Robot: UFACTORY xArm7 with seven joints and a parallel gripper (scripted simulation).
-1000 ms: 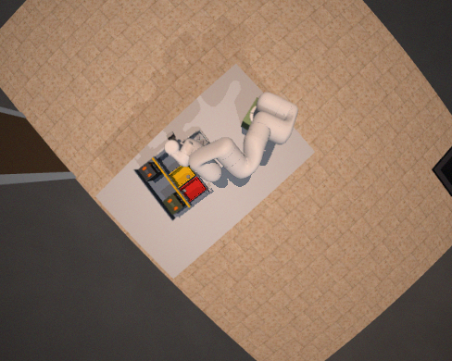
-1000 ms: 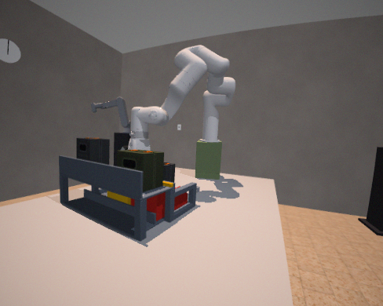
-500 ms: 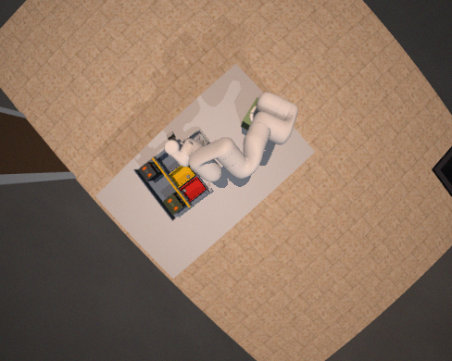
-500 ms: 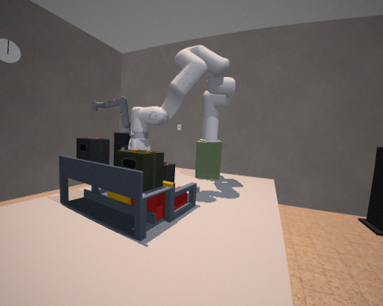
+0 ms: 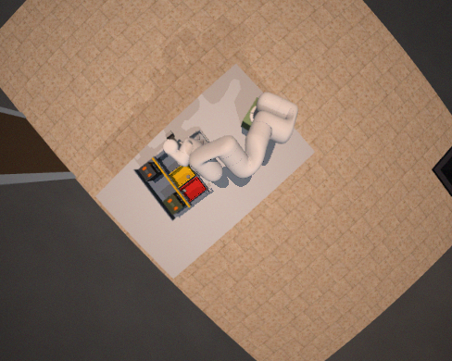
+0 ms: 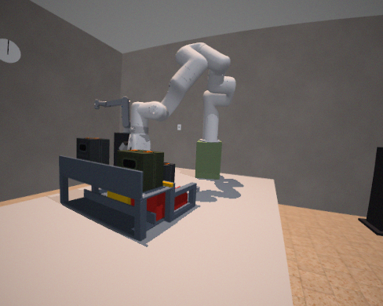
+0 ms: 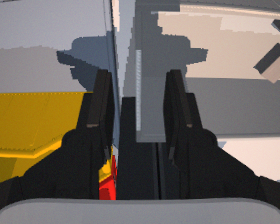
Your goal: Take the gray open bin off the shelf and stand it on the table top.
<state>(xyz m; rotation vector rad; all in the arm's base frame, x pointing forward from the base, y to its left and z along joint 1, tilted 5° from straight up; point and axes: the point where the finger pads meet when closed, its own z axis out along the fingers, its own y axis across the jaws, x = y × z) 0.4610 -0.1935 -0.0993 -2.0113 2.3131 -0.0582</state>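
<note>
The gray bin [image 7: 231, 112] fills the right of the wrist view, with a few small blocks [image 7: 275, 64] in it; the exterior view does not show it clearly. My gripper [image 7: 139, 89] is partly open. One finger is on each side of the bin's near side wall, with gaps visible and no grip on it. The top and exterior views hide the fingers. The yellow bin [image 5: 182, 175] [image 7: 36, 117] is left of the fingers. The red bin [image 5: 194, 189] [image 6: 156, 205] is beside the yellow one. Both are on the slate shelf [image 6: 101, 173].
A black box [image 5: 147, 171] [image 6: 93, 149] and an olive box [image 5: 174, 204] [image 6: 142, 169], both with orange marks, stand at the shelf's other side. A yellow bar [image 5: 170, 180] crosses the shelf. The arm's green base block [image 6: 208, 161] stands on the pale table [image 5: 180, 250].
</note>
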